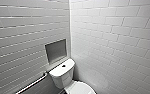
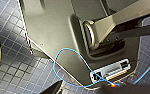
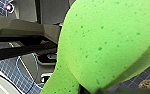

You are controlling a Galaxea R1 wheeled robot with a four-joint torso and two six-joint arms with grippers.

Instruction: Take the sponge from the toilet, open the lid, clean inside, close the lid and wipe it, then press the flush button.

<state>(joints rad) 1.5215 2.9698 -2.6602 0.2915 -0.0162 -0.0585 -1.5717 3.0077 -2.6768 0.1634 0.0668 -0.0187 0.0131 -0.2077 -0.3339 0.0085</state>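
At the right wrist, the sponge (image 3: 106, 42) sat close before the camera, pinched narrow at one end where the right tool (image 3: 77, 88) clamped it; pickup was judged complete. The left tool (image 2: 82, 90), above blue floor tiles (image 2: 13, 67), was fully open. Head view placed the toilet (image 1: 62, 75) low against the tiled wall (image 1: 111, 37), its lid (image 1: 82, 88) apparently down. Opening the lid, cleaning inside, wiping, and pressing the flush button (image 1: 63, 66) on the tank top were judged outstanding.
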